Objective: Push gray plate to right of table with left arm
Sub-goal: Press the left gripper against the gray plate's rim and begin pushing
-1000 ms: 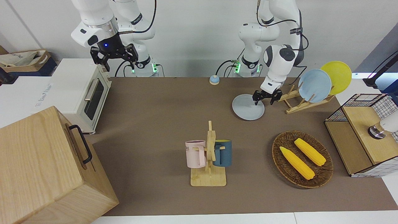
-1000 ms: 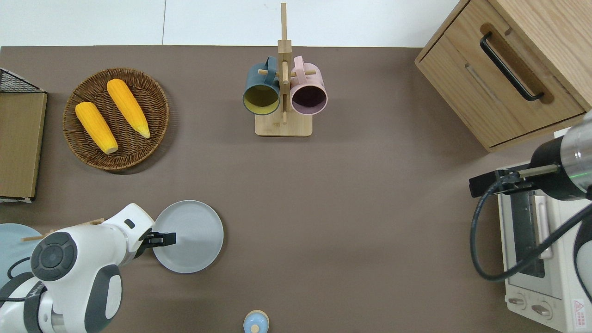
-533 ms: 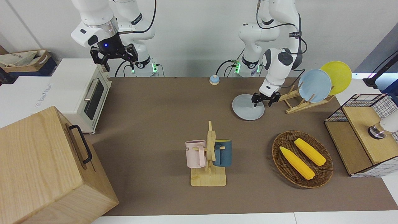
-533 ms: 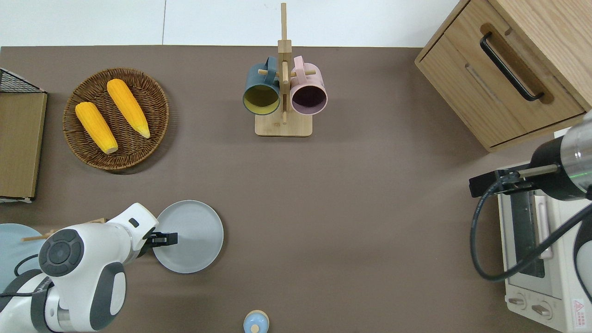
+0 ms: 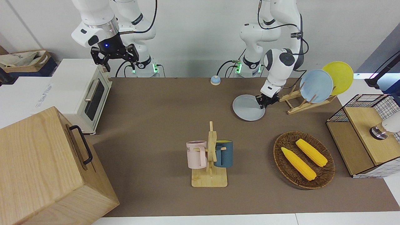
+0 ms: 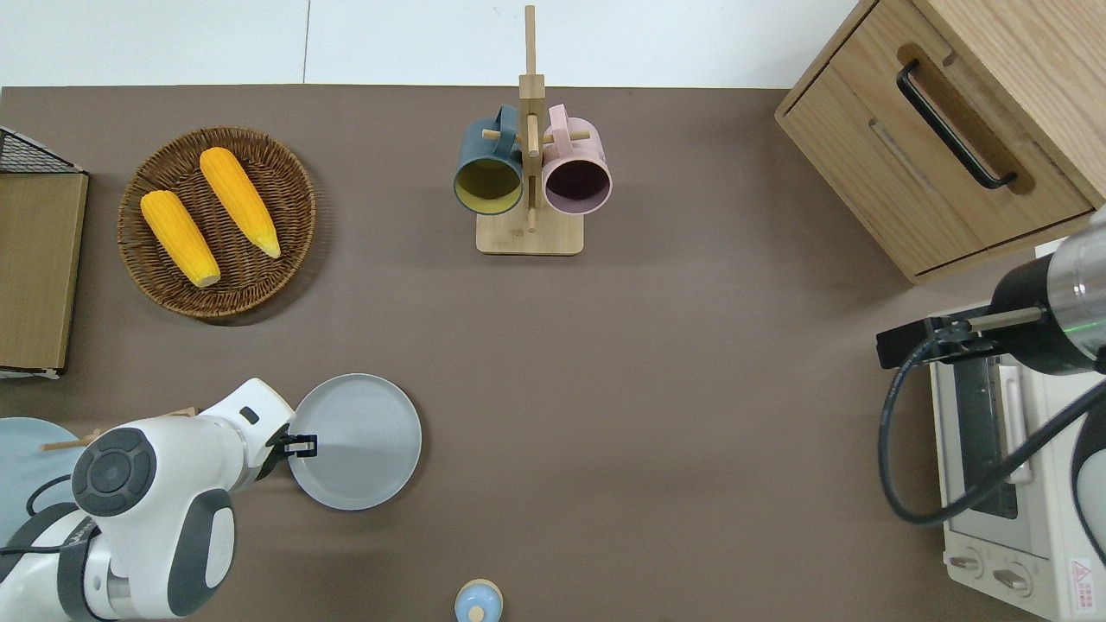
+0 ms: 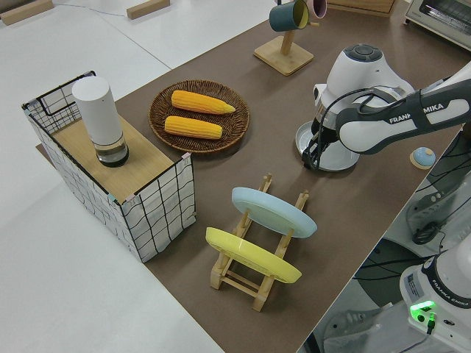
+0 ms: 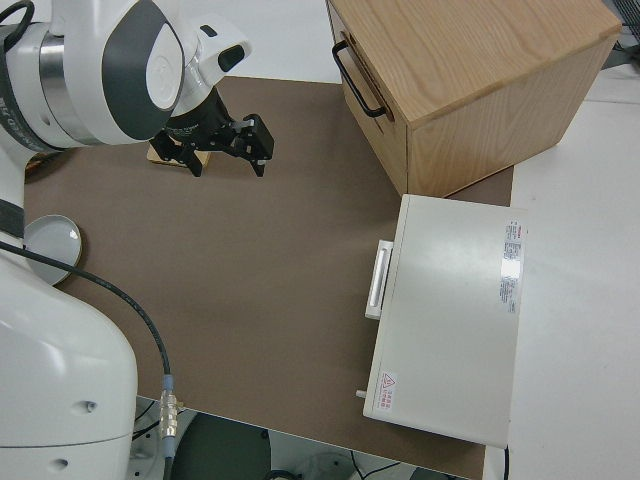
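Closed since before, left jaws touch gray plate.

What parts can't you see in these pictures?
- Overhead view: the left arm's white body covers most of the dish rack and its blue plate.
- Left side view: the arm hides part of the gray plate.

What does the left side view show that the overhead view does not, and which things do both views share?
Only the left side view shows the yellow plate in the rack and the white cylinder on the wire box. Only the overhead view shows the parked right arm. Both show the gray plate, the left gripper at its rim, the corn basket and the mugs.
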You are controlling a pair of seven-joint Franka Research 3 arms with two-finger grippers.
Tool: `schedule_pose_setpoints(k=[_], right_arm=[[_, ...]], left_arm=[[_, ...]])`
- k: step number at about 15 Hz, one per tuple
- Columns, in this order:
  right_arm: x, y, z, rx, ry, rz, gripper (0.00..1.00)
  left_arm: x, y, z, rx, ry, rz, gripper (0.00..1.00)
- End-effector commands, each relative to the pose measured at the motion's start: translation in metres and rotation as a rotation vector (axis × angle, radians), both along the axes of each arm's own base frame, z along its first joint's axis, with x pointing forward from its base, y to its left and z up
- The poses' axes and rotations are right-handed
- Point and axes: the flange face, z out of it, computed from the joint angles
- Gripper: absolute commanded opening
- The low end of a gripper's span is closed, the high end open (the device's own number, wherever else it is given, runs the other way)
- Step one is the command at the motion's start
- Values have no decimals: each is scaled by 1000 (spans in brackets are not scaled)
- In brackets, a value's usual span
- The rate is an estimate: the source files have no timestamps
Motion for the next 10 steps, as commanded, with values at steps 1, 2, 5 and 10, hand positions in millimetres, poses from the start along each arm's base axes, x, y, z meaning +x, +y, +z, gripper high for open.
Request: schedule_pose_setpoints(k=[1, 2, 5, 10], right_arm=[[-4, -2, 3, 7, 4, -2, 983], [-4, -2, 3, 7, 4, -3, 983], [-4, -2, 3, 7, 4, -2, 983], [-4, -2, 3, 7, 6, -2, 983]], left_arm=[[-2, 2, -5, -7, -9, 11, 0], [-2, 1, -6, -7, -7, 15, 0], [-2, -3, -6, -8, -7, 18, 0], [-2, -30, -4, -18, -8, 54, 0]])
